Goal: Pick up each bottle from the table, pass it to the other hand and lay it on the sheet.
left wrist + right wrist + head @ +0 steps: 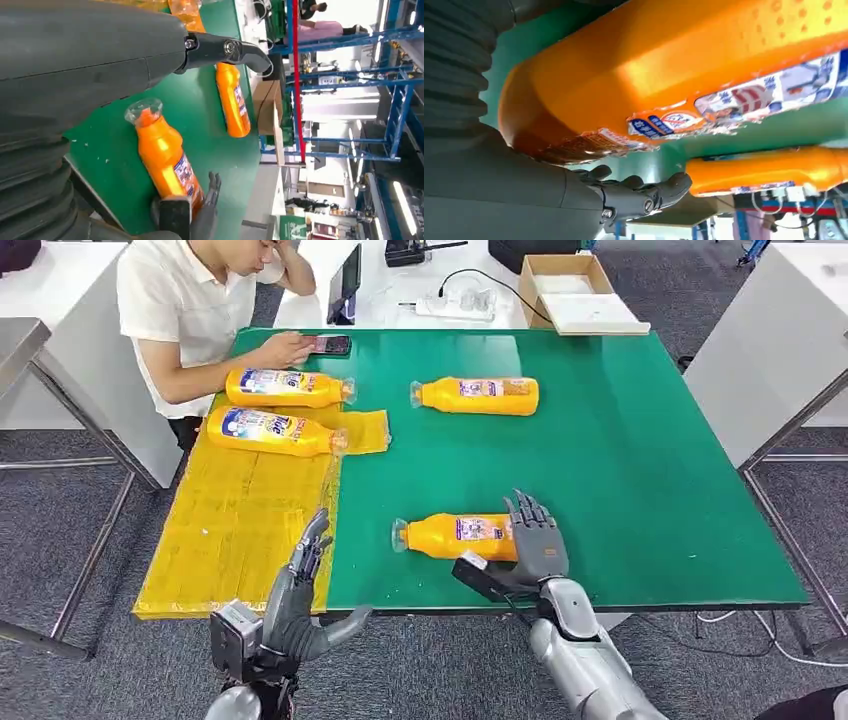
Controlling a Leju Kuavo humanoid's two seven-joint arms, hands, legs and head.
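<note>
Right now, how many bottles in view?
4. Two lie on the yellow sheet: far bottle, second bottle. One lies mid-table. The near bottle lies by the right hand.

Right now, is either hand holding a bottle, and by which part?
Nothing is lifted. The right hand is open at the base end of the near bottle, which lies on the green table; a closed grip cannot be told. The left hand holds nothing.

Two orange bottles lying on the yellow sheet carry blue-and-white labels with large lettering, which reads "Tide". The labels on the near bottle and the far bottle show small printed characters, illegible.
</note>
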